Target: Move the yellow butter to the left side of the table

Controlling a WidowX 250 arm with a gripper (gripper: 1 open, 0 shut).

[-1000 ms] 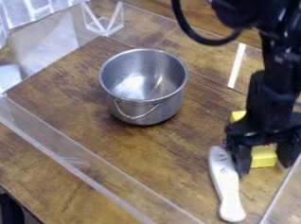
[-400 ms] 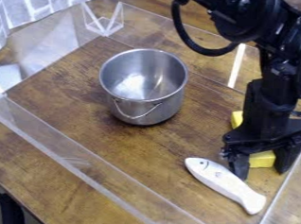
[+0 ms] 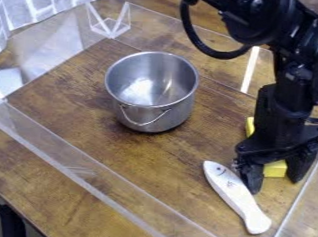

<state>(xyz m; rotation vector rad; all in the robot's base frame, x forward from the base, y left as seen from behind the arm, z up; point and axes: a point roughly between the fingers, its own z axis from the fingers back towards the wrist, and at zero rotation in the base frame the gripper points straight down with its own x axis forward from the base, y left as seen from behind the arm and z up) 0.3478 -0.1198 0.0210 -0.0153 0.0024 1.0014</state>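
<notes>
The gripper stands wide open, pointing down over the yellow butter at the table's right side, fingers seemingly straddling it, gripping nothing. A white toy fish lies just beside; the steel pot sits apart.

All black arm — matte finish, chunky rounded segments, no colour accents visible. Thick black cable looped off the upper links, one strand curving out past the casing near the top edge. Boxy black wrist block below the joints, slightly glossy on the flat face. Gripper also black — two straight, slim fingers off a wider palm body, square-edged tips. No readable labels, stickers or markings at this resolution. Screws and fasteners too small to make out. Surface detail mostly lost in the dark tone; only faint highlights on the rounded housings.
</notes>
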